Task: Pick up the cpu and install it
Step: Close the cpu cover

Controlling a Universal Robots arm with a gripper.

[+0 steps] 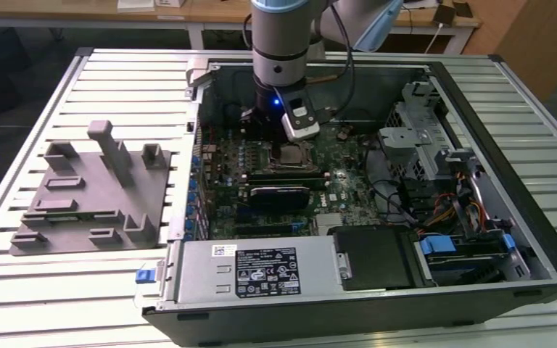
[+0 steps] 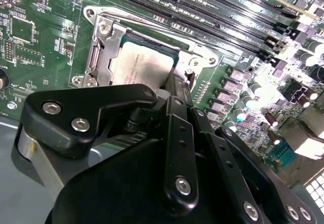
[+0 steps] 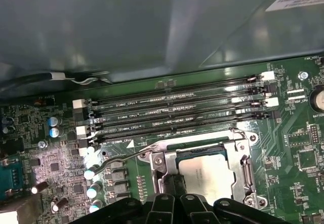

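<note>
One step was in hand, by my reckoning: seating the cpu [image 2: 144, 64] [image 3: 207, 171]. In both wrist views it lay flat inside the socket [image 3: 244, 169] on the board [image 3: 286, 148], silvery top up, with the metal frame round it. I judged the pick-up done and the install well along but not finished. The thin lever [image 3: 114, 163] stood out from the socket's side rather than tucked along it, though I could not say for certain how the bracket sat. My gripper [image 3: 174, 181] hung low over the socket, inside the open case [image 1: 356, 319] and well apart from the grey tray [image 1: 75, 210] on the exterior view's left. Its fingers were pressed together into a single narrow tip, with nothing that I could see between them. That tip stood at one edge of the cpu; whether it touched the chip or hovered just above it, I could not tell. Any move from there, to my mind, called for a light, straight touch. The chip looked loose in its seat, a sideways shove could tip it out of square, and the frame left the tip very little room on either side.
</note>
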